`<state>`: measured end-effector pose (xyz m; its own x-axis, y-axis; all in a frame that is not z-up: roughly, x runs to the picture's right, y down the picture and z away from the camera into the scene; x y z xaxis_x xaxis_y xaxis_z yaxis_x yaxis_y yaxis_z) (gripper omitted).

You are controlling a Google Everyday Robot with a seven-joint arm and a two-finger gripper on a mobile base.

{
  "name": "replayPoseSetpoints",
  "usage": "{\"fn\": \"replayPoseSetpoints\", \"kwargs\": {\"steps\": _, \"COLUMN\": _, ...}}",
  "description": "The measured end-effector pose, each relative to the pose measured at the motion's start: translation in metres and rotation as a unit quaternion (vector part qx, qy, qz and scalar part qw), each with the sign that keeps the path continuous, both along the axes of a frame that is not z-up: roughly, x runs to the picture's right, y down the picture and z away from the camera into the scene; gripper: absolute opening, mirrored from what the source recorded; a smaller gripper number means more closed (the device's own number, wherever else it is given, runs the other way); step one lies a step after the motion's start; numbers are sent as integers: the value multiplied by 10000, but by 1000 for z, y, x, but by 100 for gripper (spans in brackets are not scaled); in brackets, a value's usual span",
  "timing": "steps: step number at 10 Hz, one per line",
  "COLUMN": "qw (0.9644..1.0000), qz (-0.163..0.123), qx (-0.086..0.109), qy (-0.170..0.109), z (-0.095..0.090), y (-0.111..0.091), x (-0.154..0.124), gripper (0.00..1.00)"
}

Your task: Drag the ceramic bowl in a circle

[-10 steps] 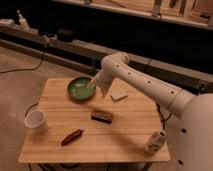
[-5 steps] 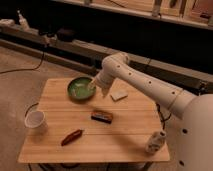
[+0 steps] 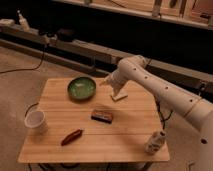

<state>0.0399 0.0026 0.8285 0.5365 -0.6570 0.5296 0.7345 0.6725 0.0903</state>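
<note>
One gripper of mine hangs just beside the ceramic bowl on the table, jaws apart, nothing held.

The round, shallow ceramic bowl, glossy green inside with a darker rim, stands upright on the table, far side; the gripper hangs just beside it.

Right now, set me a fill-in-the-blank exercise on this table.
1. The bowl is ___ inside.
2. The tool is on the bowl's ___ side in the picture.
3. The white cup stands near the table's ___ edge in the picture.
Missing words: green; right; left.
</note>
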Motion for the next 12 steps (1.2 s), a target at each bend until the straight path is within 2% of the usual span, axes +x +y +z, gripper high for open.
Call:
{"fn": "replayPoseSetpoints", "kwargs": {"steps": 1, "qw": 9999, "qz": 6, "qx": 57, "qy": -91, "z": 2, "y": -1, "x": -2, "gripper": 65}}
{"fn": "replayPoseSetpoints", "kwargs": {"steps": 3, "qw": 9998, "qz": -9, "qx": 48, "qy": -202, "z": 10, "y": 1, "x": -9, "gripper": 65}}
{"fn": "replayPoseSetpoints", "kwargs": {"steps": 8, "qw": 9999, "qz": -53, "qx": -50, "qy": -145, "z": 44, "y": -3, "x": -2, "gripper": 65}}
{"fn": "replayPoseSetpoints", "kwargs": {"steps": 10, "qw": 9998, "qz": -75, "qx": -19, "qy": -165, "z": 55, "y": -11, "x": -2, "gripper": 65}}
{"fn": "replayPoseSetpoints", "kwargs": {"steps": 12, "qw": 9995, "qz": -127, "qx": 43, "qy": -279, "z": 67, "y": -21, "x": -16, "gripper": 65}}
